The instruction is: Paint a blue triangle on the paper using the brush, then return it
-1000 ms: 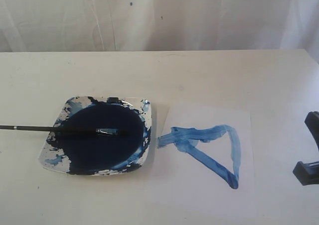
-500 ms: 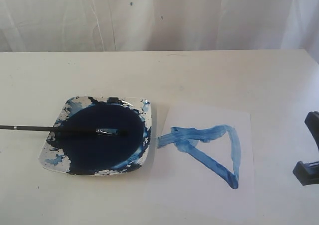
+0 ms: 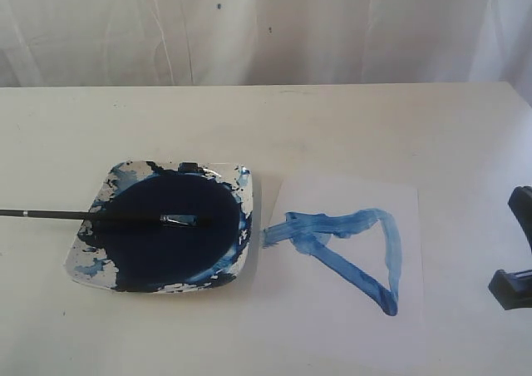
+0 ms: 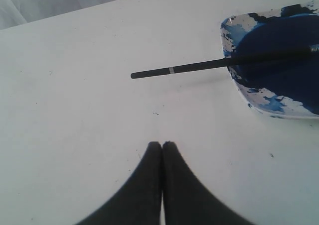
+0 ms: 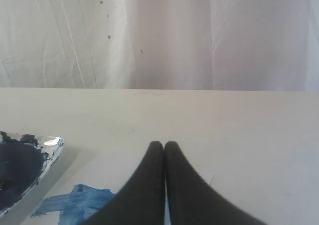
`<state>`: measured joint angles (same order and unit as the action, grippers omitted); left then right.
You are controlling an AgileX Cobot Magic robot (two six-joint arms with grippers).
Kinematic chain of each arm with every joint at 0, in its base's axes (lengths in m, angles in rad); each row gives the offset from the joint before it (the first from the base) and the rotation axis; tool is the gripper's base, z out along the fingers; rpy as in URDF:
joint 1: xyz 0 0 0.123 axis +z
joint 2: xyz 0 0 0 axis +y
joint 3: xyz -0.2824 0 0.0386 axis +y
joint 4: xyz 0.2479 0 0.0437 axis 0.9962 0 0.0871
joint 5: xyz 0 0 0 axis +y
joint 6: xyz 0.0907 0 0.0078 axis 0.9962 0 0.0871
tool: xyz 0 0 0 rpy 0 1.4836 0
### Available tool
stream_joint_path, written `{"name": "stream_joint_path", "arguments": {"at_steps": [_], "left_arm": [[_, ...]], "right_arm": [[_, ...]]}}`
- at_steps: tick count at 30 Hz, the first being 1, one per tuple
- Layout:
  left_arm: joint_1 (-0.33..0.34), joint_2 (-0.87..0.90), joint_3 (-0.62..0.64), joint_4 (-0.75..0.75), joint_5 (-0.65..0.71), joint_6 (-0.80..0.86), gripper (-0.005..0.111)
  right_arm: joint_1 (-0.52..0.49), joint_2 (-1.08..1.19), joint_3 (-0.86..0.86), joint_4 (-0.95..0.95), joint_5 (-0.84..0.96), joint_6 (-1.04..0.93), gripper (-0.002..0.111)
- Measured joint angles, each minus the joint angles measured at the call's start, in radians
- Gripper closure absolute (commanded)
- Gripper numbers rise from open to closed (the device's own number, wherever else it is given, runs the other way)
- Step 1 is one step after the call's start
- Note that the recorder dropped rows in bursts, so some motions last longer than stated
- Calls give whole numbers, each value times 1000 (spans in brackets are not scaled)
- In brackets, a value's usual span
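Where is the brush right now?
In the exterior view the brush lies on the left, across the paint dish, its tip in the dark paint and its handle jutting past the dish's left rim over the table.

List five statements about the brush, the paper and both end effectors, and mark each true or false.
1. The brush lies across the paint dish, its bristle end in the dark paint. True.
2. The left end effector grips the brush. False: it is shut on nothing, and the brush lies apart from it.
3. The blue triangle is on the paper. True.
4. The paper lies under the paint dish. False: it lies beside the dish, to its right in the exterior view.
5. The right end effector is wide open. False: its jaws are closed together and hold nothing.
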<state>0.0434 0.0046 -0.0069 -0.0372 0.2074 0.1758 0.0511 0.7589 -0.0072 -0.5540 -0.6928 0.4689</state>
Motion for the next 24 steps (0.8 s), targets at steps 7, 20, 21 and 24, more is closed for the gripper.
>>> {"name": "stream_joint_path", "arguments": {"at_steps": [7,20,21,24], "left_arm": [[0,0,0,0,0,1,107],[0,0,0,0,0,5,107],[0,0,0,0,0,5,107],[0,0,0,0,0,5,107]], "right_arm": [[0,0,0,0,0,0,108],[69,-31,0,52,41,2,108],[69,-32,0,55,41,2,108],[85,-81,0,59,95,24,108]]}}
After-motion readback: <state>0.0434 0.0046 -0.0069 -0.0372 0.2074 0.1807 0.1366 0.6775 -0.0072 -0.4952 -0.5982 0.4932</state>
